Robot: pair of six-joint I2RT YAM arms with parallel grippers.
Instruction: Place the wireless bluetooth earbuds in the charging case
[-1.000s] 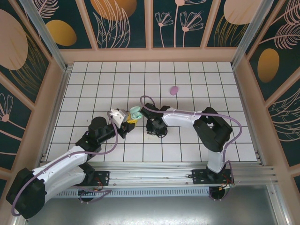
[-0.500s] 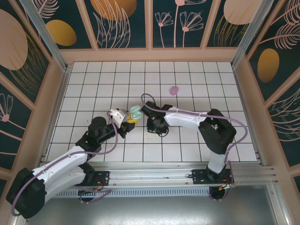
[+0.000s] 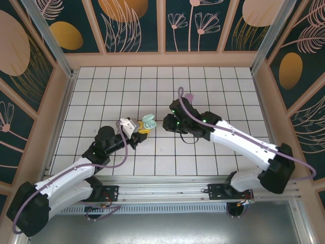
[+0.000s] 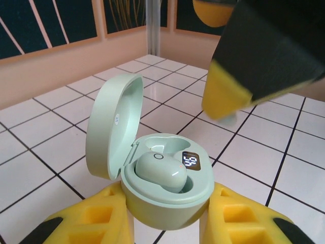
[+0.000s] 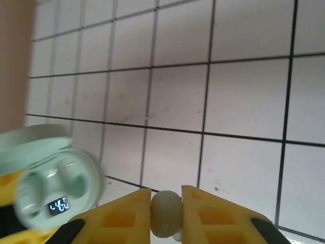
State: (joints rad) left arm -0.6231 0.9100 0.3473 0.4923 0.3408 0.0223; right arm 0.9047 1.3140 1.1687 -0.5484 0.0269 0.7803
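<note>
My right arm (image 3: 238, 142) stretches leftward, right gripper (image 5: 166, 203) pinching an earbud (image 5: 166, 216). Left gripper (image 4: 165, 226) clamps the charging case (image 4: 167, 190) upright, lid (image 4: 109, 122) open.

Near the middle of the tabletop (image 3: 101, 91), the left end effector (image 3: 142, 128) holds the charging case (image 3: 148, 122), a first earbud (image 4: 161, 170) inside. Just right, the right end effector (image 3: 167, 123) holds a second earbud (image 5: 166, 212).

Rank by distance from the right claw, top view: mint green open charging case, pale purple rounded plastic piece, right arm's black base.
1. mint green open charging case: just left of the right claw, in the left claw.
2. pale purple rounded plastic piece: on the tiles, toward the back wall.
3. right arm's black base: near edge, farthest.
</note>
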